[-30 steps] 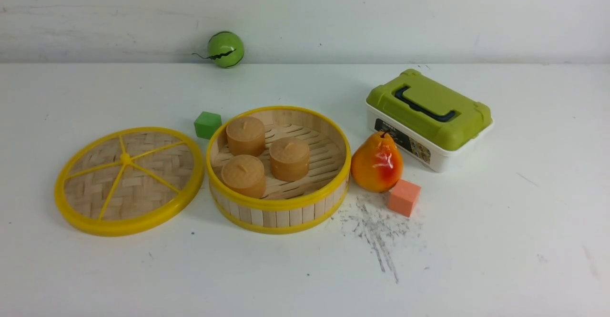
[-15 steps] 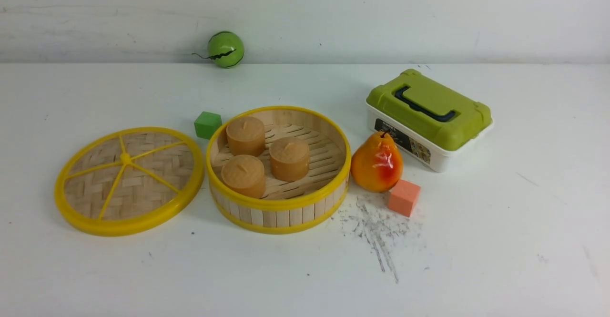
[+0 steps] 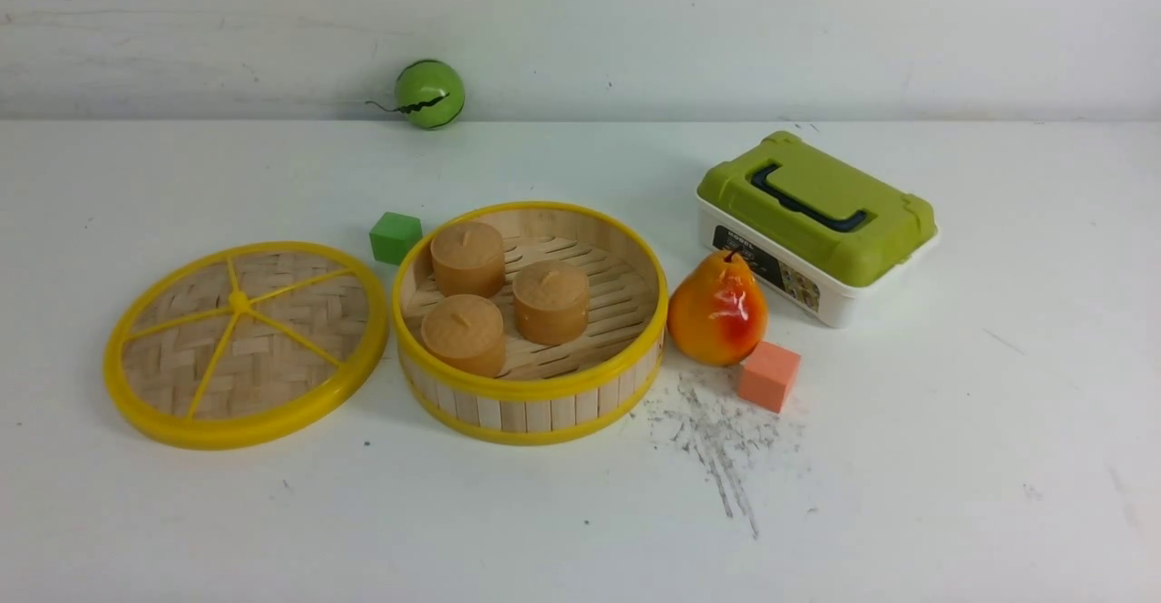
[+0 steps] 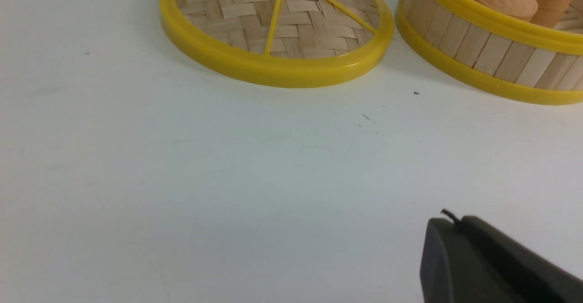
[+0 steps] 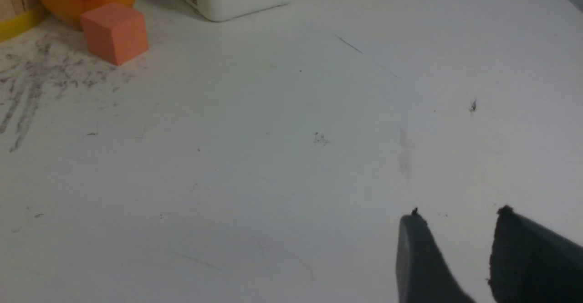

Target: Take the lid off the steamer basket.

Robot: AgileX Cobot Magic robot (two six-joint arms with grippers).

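The lid (image 3: pixel 245 343), a woven tan disc with a yellow rim and spokes, lies flat on the table to the left of the steamer basket (image 3: pixel 531 394). The basket stands open with three brown bun-like pieces (image 3: pixel 508 296) inside. Neither gripper shows in the front view. In the left wrist view the lid (image 4: pixel 273 25) and the basket wall (image 4: pixel 483 52) lie ahead; my left gripper (image 4: pixel 455 221) is shut and empty, well short of them over bare table. My right gripper (image 5: pixel 457 216) is open and empty over bare table.
A pear (image 3: pixel 717 310) and an orange cube (image 3: pixel 768 375) sit right of the basket, and a white box with a green lid (image 3: pixel 816 222) behind them. A green cube (image 3: pixel 395 237) is behind the basket. A green ball (image 3: pixel 429 93) rests by the back wall.
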